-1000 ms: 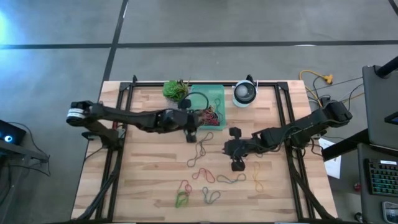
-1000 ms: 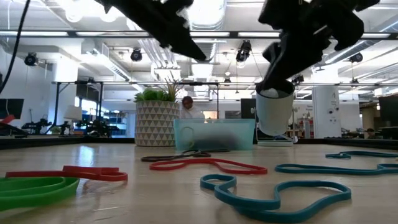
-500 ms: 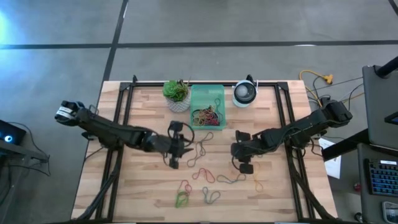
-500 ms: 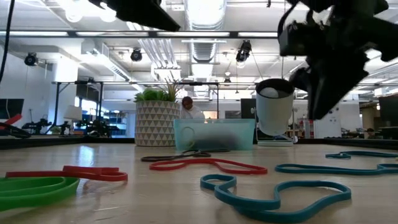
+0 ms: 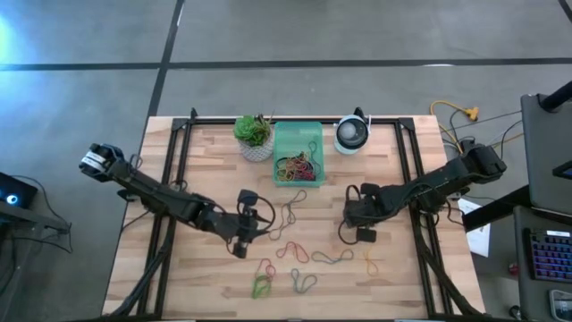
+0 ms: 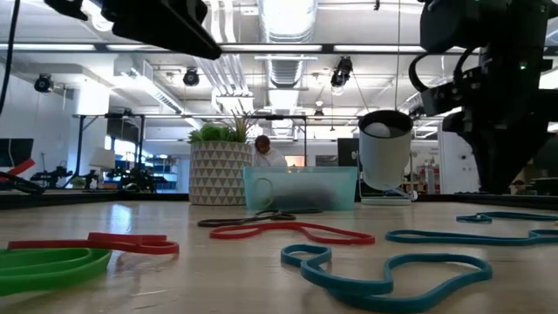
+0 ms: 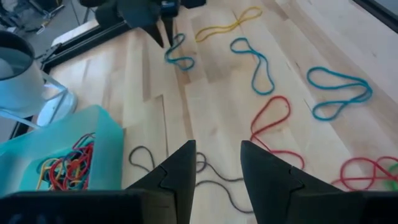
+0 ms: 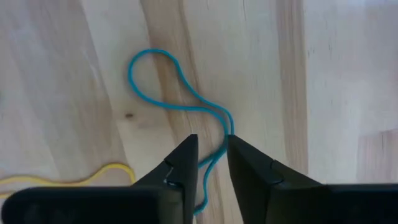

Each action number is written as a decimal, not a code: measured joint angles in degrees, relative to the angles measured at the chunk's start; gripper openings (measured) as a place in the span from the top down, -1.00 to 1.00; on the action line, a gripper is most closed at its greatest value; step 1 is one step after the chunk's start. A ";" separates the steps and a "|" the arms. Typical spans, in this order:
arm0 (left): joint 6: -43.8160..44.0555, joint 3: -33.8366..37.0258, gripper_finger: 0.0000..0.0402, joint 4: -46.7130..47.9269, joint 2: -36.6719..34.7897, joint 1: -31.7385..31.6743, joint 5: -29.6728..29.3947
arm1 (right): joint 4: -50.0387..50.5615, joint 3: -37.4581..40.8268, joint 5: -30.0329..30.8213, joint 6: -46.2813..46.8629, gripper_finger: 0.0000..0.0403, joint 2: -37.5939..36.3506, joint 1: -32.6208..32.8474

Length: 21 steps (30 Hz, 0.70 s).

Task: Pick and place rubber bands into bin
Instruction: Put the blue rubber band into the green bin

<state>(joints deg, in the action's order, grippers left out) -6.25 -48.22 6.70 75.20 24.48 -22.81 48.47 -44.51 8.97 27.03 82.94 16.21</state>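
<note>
Several rubber bands lie loose on the wooden table: a dark one (image 5: 288, 213), a red one (image 5: 292, 251), teal ones (image 5: 331, 258), a yellow one (image 5: 371, 262) and a red and green pair (image 5: 262, 282). More fill the mint-green bin (image 5: 298, 152) at the far middle. My right gripper (image 8: 212, 165) points down, its fingers narrowly open on either side of a strand of a blue band (image 8: 180, 93) that lies flat. My left gripper (image 7: 217, 171) hangs open and empty above the table beside the dark band (image 7: 180, 171).
A potted plant (image 5: 254, 134) stands left of the bin and a round white device (image 5: 352, 134) right of it. Black frame rails (image 5: 170, 179) run along the table's left and right sides. Bare wood lies at the near left.
My left gripper has swung away from the bin toward the table's near left, sinking a little, and has stayed open. My right gripper has tipped from slanting to pointing straight down, shifted slightly toward the right edge and come lower over the blue band.
</note>
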 joint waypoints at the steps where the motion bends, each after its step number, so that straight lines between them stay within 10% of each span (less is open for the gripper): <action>1: -0.01 0.13 0.44 0.02 0.01 0.06 0.02 | 0.00 0.00 0.00 0.02 0.59 0.02 -0.10; 21: 10.48 3.01 0.44 9.30 -7.95 2.05 0.00 | -2.09 7.06 -4.32 7.14 0.09 -0.09 -3.27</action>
<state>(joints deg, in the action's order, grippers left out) 4.23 -45.21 16.00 67.25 26.53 -22.81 46.38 -37.45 4.65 34.17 82.84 12.94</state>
